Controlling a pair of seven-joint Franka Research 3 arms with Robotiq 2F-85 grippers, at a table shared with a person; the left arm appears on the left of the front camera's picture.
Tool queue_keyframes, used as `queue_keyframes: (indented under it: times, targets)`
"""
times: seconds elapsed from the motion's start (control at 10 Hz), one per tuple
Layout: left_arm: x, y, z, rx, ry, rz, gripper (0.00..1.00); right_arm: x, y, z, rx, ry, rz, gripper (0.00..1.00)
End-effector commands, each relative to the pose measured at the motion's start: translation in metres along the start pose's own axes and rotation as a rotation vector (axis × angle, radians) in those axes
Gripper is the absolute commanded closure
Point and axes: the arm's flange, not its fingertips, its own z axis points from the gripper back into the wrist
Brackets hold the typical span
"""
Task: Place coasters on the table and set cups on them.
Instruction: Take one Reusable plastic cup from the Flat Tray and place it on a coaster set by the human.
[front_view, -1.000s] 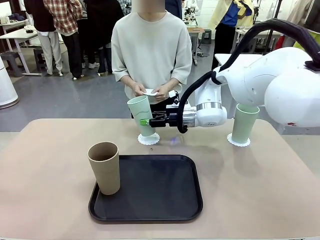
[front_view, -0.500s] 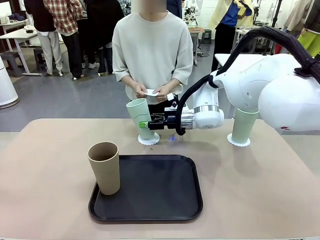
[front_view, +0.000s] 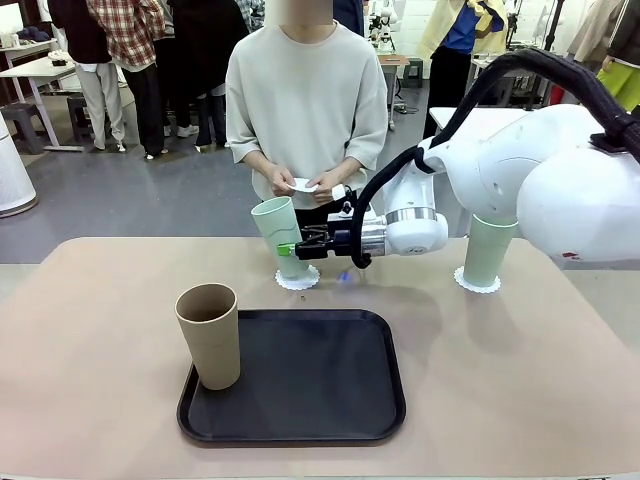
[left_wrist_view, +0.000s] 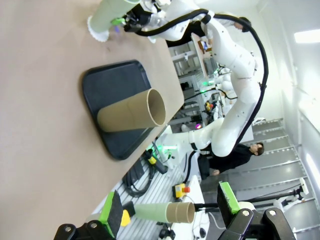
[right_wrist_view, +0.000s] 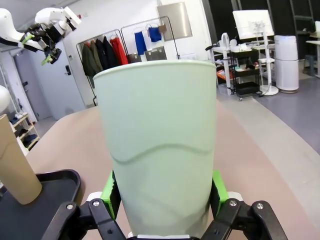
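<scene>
On the table's (front_view: 100, 300) far side, the right gripper (front_view: 288, 247) clamped a green cup (front_view: 275, 218) over a coaster (front_view: 306, 281) to seat it; the left gripper (left_wrist_view: 170, 211) hung open.

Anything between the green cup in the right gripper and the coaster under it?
Nothing visible. The right gripper holds the green cup tilted, its base at the coaster.

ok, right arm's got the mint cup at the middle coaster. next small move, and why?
Probably open the right gripper and let go. The mint cup looks to have its base down on the coaster, with both green pads clamped on its sides. It leans slightly in the front view, so a small straightening first may be safer.
</scene>
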Motion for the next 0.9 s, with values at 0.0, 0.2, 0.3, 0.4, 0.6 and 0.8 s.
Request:
queue_keyframes:
  times: [0.0,0.2,0.3,0.4,0.6,0.8]
  targets:
    - [-0.001,-0.001,0.002,-0.011,-0.005,-0.007,0.00,-0.006,0.000,0.007,-0.053,0.085,0.002,0.15]
    - [-0.001,-0.001,0.002,-0.011,-0.005,-0.007,0.00,-0.007,0.001,0.009,-0.061,0.101,-0.007,0.15]
    - [-0.001,-0.001,0.002,-0.011,-0.005,-0.007,0.00,-0.006,0.001,0.011,-0.075,0.112,-0.008,0.12]
    - [-0.001,-0.001,0.002,-0.011,-0.005,-0.007,0.00,-0.006,0.002,0.013,-0.083,0.121,-0.010,0.10]
    - [-0.001,-0.001,0.002,-0.011,-0.005,-0.007,0.00,-0.006,0.003,0.016,-0.099,0.140,-0.009,0.06]
    - [-0.001,-0.001,0.002,-0.011,-0.005,-0.007,0.00,-0.006,0.003,0.017,-0.108,0.146,-0.010,0.03]
